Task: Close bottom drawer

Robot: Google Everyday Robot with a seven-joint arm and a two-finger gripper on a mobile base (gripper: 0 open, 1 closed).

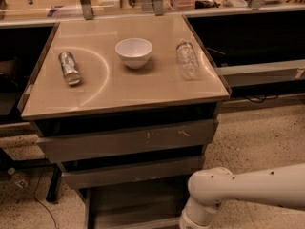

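The lowest grey metal drawer (136,202) is found pulled out under the scuffed grey middle drawer (133,171), and its shallow tray is left open. The white robot arm (248,187) is bent down beside its right front corner. The claw is hidden below the lower edge, so its state cannot be told.

Cabinet top (124,92) — flat tan surface carrying three items, well apart: metal can (69,67) lying on its side at left, white bowl (134,52) upright at centre, clear bottle (187,58) lying on its side at right. Gripper — out of view past the lower edge, beyond the white arm (248,187).
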